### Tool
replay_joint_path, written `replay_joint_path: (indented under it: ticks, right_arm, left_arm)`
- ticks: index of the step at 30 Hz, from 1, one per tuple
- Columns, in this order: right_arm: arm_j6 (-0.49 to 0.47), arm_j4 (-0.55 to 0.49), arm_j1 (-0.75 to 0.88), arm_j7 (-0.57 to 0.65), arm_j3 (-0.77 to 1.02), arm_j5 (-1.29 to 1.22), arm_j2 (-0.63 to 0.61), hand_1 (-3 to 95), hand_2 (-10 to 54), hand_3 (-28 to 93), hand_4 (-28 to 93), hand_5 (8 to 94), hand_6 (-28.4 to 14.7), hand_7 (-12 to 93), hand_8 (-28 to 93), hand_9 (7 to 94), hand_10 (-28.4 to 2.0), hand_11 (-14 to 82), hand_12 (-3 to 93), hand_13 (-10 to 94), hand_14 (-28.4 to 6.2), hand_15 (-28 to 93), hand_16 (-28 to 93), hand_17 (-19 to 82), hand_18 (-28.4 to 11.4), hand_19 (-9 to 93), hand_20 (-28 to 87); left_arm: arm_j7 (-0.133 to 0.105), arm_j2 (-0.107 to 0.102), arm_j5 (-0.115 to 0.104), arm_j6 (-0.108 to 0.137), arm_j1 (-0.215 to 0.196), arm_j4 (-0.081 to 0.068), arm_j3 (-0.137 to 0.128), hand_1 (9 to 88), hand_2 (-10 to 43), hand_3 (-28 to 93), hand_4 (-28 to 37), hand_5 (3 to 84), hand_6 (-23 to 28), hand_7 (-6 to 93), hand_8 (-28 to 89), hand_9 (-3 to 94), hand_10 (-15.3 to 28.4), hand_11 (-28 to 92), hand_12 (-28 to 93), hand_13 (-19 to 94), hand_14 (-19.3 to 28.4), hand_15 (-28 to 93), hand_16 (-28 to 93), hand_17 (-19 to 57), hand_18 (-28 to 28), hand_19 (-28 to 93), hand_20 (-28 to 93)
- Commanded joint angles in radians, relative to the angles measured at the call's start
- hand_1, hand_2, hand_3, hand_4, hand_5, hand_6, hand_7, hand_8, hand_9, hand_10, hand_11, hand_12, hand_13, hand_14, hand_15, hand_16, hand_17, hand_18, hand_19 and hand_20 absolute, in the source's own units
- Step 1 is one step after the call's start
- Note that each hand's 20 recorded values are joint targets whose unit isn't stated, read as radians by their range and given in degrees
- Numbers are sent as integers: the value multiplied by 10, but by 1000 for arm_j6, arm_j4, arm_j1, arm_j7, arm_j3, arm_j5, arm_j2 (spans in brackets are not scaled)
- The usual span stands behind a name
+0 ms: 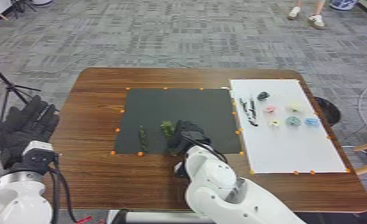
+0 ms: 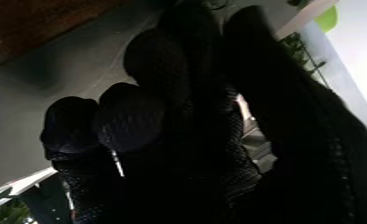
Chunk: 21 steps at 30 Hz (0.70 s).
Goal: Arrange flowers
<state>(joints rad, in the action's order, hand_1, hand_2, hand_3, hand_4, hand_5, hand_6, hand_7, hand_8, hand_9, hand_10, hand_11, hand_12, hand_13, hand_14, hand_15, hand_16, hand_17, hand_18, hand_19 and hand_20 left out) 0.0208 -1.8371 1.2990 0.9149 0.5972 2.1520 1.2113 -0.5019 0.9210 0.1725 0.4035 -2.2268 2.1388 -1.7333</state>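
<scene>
Several flowers (image 1: pixel 293 121) on white mat (image 1: pixel 295 150), brown table (image 1: pixel 148 185) beneath; grey carpet (image 1: pixel 179 40) around.

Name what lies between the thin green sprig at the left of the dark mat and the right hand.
In the head view, a bushier green sprig lies between the thin sprig and the right hand.

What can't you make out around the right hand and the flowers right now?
Whether the right hand grips anything: hidden by its own glove, both views.
Full extent of the green leaves: cut off by the edge, right wrist view.
Petals of the pink flower: too small, head view.
</scene>
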Motion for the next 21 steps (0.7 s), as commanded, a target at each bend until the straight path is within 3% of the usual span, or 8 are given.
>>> replay_joint_path:
  ticks: [1, 3, 5, 11, 13, 16, 21]
  right_arm:
    - [-1, -1, 0, -2, 0, 26, -4, 401, -95, 698, -196, 740, -31, 399, 187, 733, -162, 492, 394, 701, -146, 730, 418, 440, -280, 932, 401]
    - [-5, -3, -1, -2, 1, 28, -6, 377, -95, 708, -199, 737, -34, 395, 172, 731, -164, 493, 391, 700, -146, 731, 417, 440, -280, 932, 401]
    - [-4, -3, -1, 1, 0, 29, -11, 337, -95, 738, -216, 735, -37, 410, 79, 729, -164, 496, 386, 699, -147, 731, 416, 438, -281, 932, 400]
    - [22, -11, 0, -11, -9, 69, -27, 348, -95, 748, -225, 708, -40, 418, 136, 715, -165, 500, 389, 695, -147, 729, 419, 437, -280, 932, 397]
    - [24, -9, -4, -11, -8, 69, -24, 332, -95, 760, -232, 672, -52, 460, 39, 712, -167, 502, 387, 697, -143, 729, 415, 444, -278, 932, 399]
    - [13, -8, -6, -13, -7, 78, -25, 321, -95, 769, -226, 626, -68, 536, -139, 728, -167, 483, 376, 721, -127, 709, 415, 466, -273, 932, 406]
    - [-2, -30, 0, -17, -3, 68, -32, 329, -95, 767, -226, 605, -71, 560, -124, 732, -168, 476, 373, 727, -123, 700, 423, 470, -271, 932, 407]
  left_arm:
    - [-13, -2, -6, -10, -15, 2, -4, 237, 178, 753, -283, 414, 84, 164, -107, 289, 140, 251, 80, 214, 129, 289, -58, -53, 109, 252, 109]
    - [-16, -2, -9, -6, -13, 1, -1, 237, 178, 753, -283, 413, 84, 164, -107, 288, 138, 251, 80, 213, 129, 289, -58, -53, 109, 252, 109]
    - [-17, 0, -10, -8, -17, 3, -3, 236, 178, 754, -283, 411, 83, 163, -107, 283, 137, 249, 80, 213, 129, 289, -57, -52, 109, 252, 109]
    - [-25, 2, -14, -12, -24, 4, -8, 237, 177, 754, -283, 409, 83, 164, -107, 280, 136, 248, 81, 212, 129, 289, -57, -53, 109, 252, 109]
    - [-26, 3, -17, -13, -26, 5, -10, 237, 177, 754, -283, 409, 83, 164, -106, 281, 136, 250, 81, 212, 129, 289, -57, -52, 109, 251, 109]
    - [-30, 5, -38, -22, -27, 6, -11, 237, 177, 754, -283, 409, 83, 164, -107, 280, 136, 251, 81, 213, 129, 289, -57, -53, 109, 252, 109]
    - [-34, 6, -37, -19, -34, 8, -14, 237, 177, 753, -283, 409, 83, 163, -107, 280, 136, 251, 82, 213, 129, 289, -57, -53, 109, 252, 109]
